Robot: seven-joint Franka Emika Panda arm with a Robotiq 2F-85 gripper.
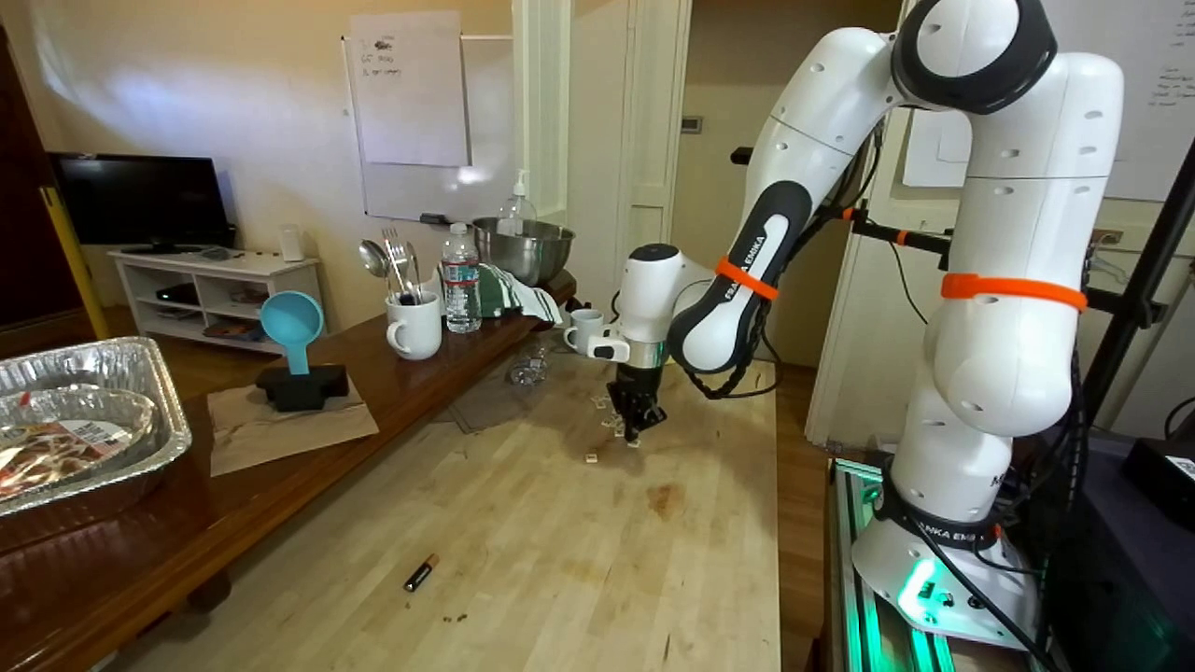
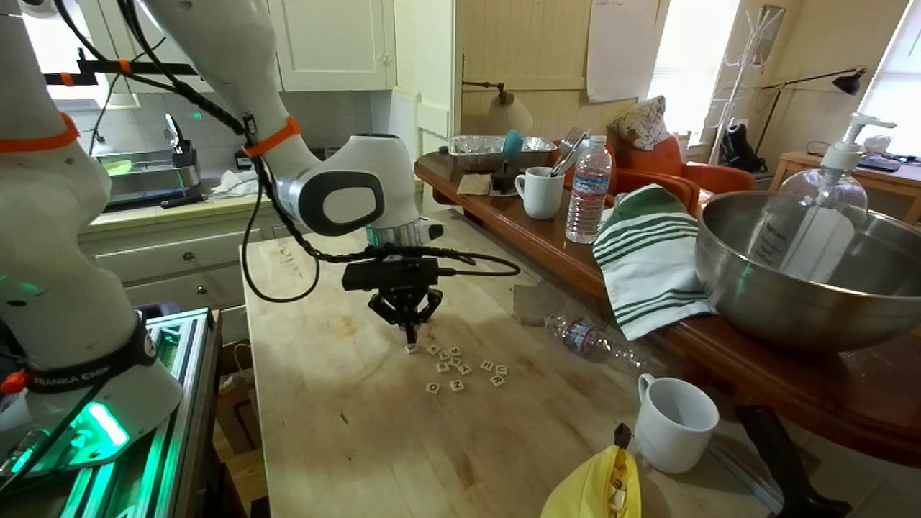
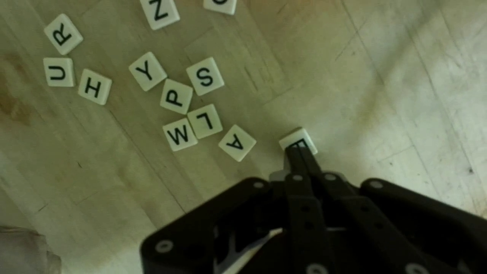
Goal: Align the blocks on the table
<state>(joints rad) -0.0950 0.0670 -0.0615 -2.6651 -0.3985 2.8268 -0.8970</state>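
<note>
The blocks are several small cream letter tiles scattered flat on the pale wooden table [image 1: 523, 541]. In the wrist view, the M or W tile [image 3: 180, 134] touches the L tile [image 3: 205, 121], with the P tile [image 3: 176, 96], S tile [image 3: 205, 76] and Y tile [image 3: 147, 71] close by. The H tile [image 3: 95, 86], U tile [image 3: 59, 72] and R tile [image 3: 63, 34] lie left. The Z tile [image 3: 159, 13] is at the top edge. The A tile [image 3: 237, 143] lies near my gripper [image 3: 298, 149]. Its fingertips are together over one tile [image 3: 298, 135], partly hiding its letter; contact is unclear.
In an exterior view, a white mug [image 2: 676, 424], a yellow pouch [image 2: 593, 489] and a clear bottle lying down [image 2: 593, 342] are on the table. A battery [image 1: 421, 572] lies farther along it. A raised brown counter [image 1: 467, 373] borders the long side.
</note>
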